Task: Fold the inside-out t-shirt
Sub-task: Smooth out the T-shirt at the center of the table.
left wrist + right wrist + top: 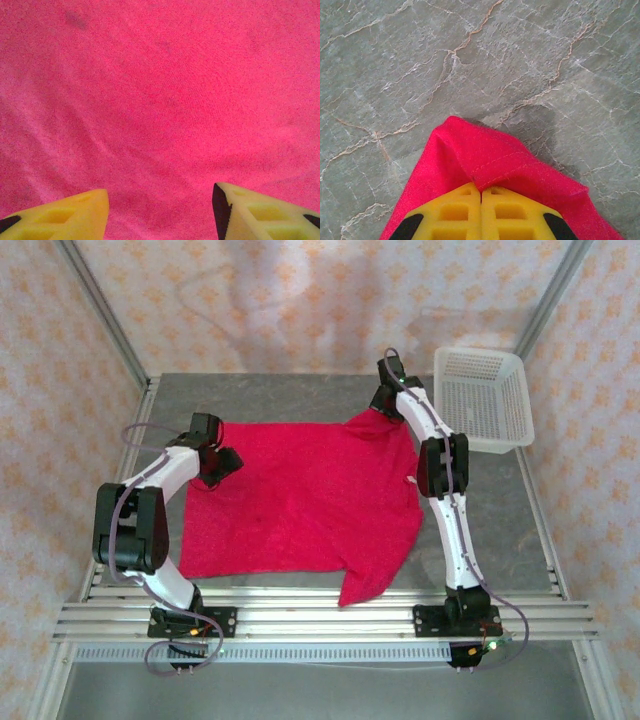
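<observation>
The bright crimson-red short-sleeved t-shirt of soft plain fabric is spread mostly flat in the middle of the grey marbled stone tabletop, between the two arms. One sleeve flops toward the near edge and just reaches the aluminium rails the bases are bolted to.

Left arm: the elbow is kicked out to the left and folded back low, with the white forearm angling in toward the shirt's far-left corner. The left gripper points down at the cloth there. From the left wrist camera its yellow fingers are spread apart with nothing between them, just red fabric underneath. I can't tell whether the tips actually touch the cloth.

Right arm: it's stretched pretty far away from its base, the elbow about level with the shirt's right edge, and the forearm leans in to the far-right corner. The right gripper is clamped on that corner, and in the top view the fabric is pulled into a little peak there. The right wrist camera shows the yellow fingers pressed tight together with a hemmed fold of the shirt bunched at the tips over bare stone.

A white plastic mesh basket sits at the far-right corner of the table, just beside the right arm's forearm and apart from the shirt.
</observation>
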`<state>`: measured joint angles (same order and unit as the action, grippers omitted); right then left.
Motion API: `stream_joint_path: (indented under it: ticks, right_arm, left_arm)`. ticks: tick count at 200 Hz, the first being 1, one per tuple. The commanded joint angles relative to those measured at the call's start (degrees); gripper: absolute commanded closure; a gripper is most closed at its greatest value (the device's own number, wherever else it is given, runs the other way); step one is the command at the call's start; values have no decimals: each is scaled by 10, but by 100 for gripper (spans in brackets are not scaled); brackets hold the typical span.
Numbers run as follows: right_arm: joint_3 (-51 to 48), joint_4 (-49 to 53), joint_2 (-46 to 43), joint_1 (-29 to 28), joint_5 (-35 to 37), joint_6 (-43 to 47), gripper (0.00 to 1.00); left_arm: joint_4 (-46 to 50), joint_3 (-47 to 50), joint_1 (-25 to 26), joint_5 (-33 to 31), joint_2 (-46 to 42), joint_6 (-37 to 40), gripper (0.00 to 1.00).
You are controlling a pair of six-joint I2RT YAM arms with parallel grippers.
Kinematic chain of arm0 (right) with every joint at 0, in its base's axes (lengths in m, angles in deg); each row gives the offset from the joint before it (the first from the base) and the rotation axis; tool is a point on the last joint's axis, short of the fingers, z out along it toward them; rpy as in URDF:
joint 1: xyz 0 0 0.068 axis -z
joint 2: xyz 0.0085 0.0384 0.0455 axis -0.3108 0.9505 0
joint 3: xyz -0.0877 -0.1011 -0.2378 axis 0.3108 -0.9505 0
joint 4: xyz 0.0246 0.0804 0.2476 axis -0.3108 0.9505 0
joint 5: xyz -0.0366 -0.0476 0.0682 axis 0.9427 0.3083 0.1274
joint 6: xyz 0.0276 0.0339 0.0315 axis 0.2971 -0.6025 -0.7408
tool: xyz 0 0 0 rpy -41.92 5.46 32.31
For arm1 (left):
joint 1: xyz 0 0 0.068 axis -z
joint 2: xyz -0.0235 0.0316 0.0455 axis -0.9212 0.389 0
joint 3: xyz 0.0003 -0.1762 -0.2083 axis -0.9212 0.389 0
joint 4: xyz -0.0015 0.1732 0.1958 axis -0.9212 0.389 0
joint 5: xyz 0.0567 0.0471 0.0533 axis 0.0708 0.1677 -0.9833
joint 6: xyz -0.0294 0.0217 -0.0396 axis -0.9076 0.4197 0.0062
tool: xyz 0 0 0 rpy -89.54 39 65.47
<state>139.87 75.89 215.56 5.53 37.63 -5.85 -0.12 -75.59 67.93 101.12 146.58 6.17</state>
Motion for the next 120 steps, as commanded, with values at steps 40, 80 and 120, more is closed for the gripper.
stream_joint_path:
  ticks: [40, 80, 120]
  right_arm:
    - [-12, -44, -134, 1, -56, -26, 100]
    - [2, -128, -113, 9, -107, -76, 100]
    - [99, -265, 5, 46, -283, -258, 52]
  left_arm:
    - [14, -5, 5, -9, -11, 12, 43]
    - [7, 3, 5, -7, -7, 10, 43]
    - [-8, 11, 5, 3, -4, 1, 43]
